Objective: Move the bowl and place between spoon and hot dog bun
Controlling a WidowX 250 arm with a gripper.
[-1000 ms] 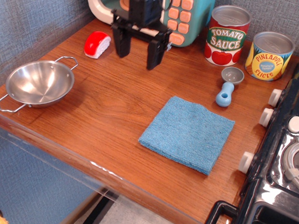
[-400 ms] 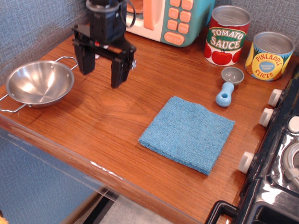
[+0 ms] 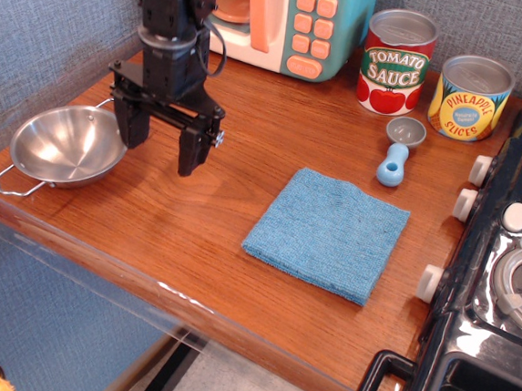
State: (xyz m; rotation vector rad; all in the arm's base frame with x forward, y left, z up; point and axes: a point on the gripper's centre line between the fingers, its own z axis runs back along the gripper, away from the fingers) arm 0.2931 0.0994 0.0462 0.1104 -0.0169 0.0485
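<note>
The shiny steel bowl point(image 3: 64, 146) with two wire loop handles sits at the table's front left corner. My gripper point(image 3: 160, 146) is open, its two black fingers pointing down just right of the bowl's right rim and near its far handle. The spoon point(image 3: 398, 149), with a light-blue handle and a grey cup, lies at the back right in front of the cans. The hot dog bun is hidden behind my arm.
A blue cloth point(image 3: 328, 231) lies right of centre. A tomato sauce can point(image 3: 397, 61) and a pineapple can point(image 3: 471, 97) stand at the back right. A toy microwave point(image 3: 290, 20) stands at the back. A black stove point(image 3: 507, 263) borders the right edge.
My gripper has moved from the back near the microwave leftward and forward to the bowl's right side, staying open. It now covers the hot dog bun.
</note>
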